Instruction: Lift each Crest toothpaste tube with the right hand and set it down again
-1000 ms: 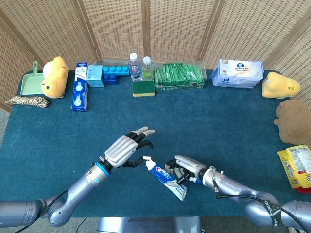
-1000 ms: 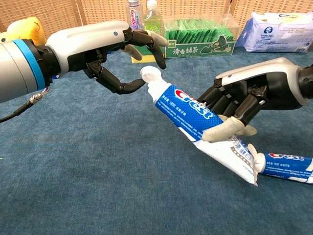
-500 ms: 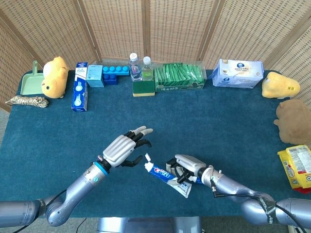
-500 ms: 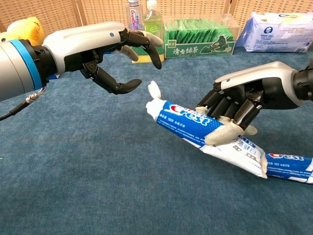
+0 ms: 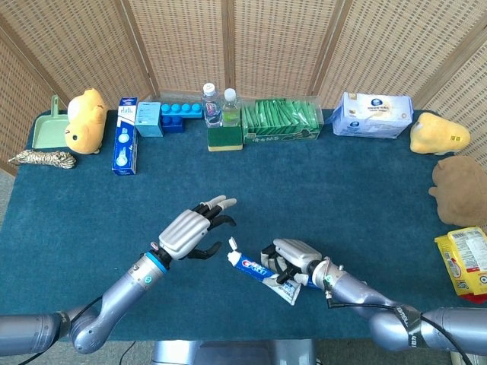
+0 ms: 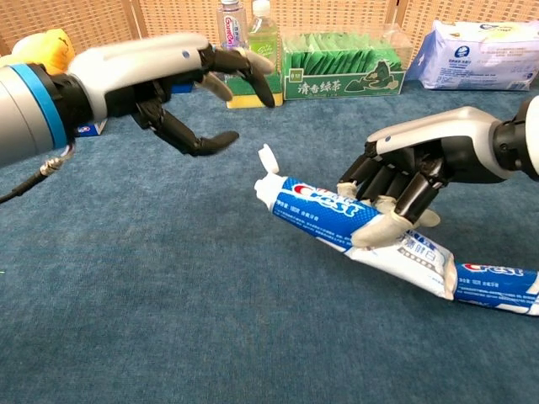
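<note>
A blue and white Crest toothpaste tube point(image 6: 324, 213) lies nearly level well above the blue cloth, its white cap point(image 6: 266, 159) pointing left. My right hand point(image 6: 418, 162) grips the tube's rear half from above, fingers curled around it. In the head view the same tube point(image 5: 252, 267) sticks out left of my right hand point(image 5: 293, 257). A second Crest tube point(image 6: 498, 285) lies flat at the lower right, by the held tube's tail. My left hand point(image 6: 160, 74) hovers open to the upper left of the cap, holding nothing; in the head view the left hand point(image 5: 189, 230) is the same.
Along the table's far edge stand two bottles point(image 5: 219, 103), a green packet box point(image 5: 280, 120), a wipes pack point(image 5: 373, 115), blue boxes point(image 5: 126, 144) and a yellow plush toy point(image 5: 84, 120). More plush toys point(image 5: 459, 181) and a snack pack point(image 5: 464, 261) sit at the right edge.
My right hand has lowered the tube from a steep upward tilt to nearly level, still well above the cloth. My left hand has drawn slightly away from the cap.
</note>
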Robot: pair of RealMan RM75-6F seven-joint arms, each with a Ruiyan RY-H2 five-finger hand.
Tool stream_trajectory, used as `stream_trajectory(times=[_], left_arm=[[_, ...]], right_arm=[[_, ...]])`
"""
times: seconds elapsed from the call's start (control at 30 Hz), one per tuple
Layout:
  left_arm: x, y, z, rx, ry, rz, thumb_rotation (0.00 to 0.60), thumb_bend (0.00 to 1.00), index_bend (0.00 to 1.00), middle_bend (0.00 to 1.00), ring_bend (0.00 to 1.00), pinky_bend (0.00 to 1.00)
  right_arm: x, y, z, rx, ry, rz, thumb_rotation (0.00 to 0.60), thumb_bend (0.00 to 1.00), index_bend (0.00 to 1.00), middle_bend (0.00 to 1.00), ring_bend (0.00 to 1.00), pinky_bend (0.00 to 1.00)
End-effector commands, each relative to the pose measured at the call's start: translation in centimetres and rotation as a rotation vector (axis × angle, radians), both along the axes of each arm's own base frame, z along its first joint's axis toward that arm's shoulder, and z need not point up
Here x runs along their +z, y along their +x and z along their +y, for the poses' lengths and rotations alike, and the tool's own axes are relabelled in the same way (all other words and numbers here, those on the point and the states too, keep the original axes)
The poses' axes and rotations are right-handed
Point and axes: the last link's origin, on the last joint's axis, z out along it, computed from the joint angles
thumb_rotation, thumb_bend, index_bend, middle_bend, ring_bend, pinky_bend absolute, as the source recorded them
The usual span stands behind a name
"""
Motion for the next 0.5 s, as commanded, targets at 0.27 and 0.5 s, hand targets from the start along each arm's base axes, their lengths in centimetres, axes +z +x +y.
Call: stream_trajectory(times=[0.27,0.5], left_arm=[[5.9,-3.6,-0.1,0.084,0.161,-0.005,0.6,0.41,0.22,0.06,0.0,0.14],[9.5,-7.1,-1.7,0.174,0.252,0.019,0.6,0.41,0.22,0.06,0.0,0.14]], right_arm=[[2.3,-2.0,-3.4,-0.016,-0.144,0.06,0.6,0.46,0.9,0.75,0.74,0.76],[3.9,-3.8,-5.5,0.026,-0.232,0.161,0.6,0.44,0.84,0.71,0.67,0.62]])
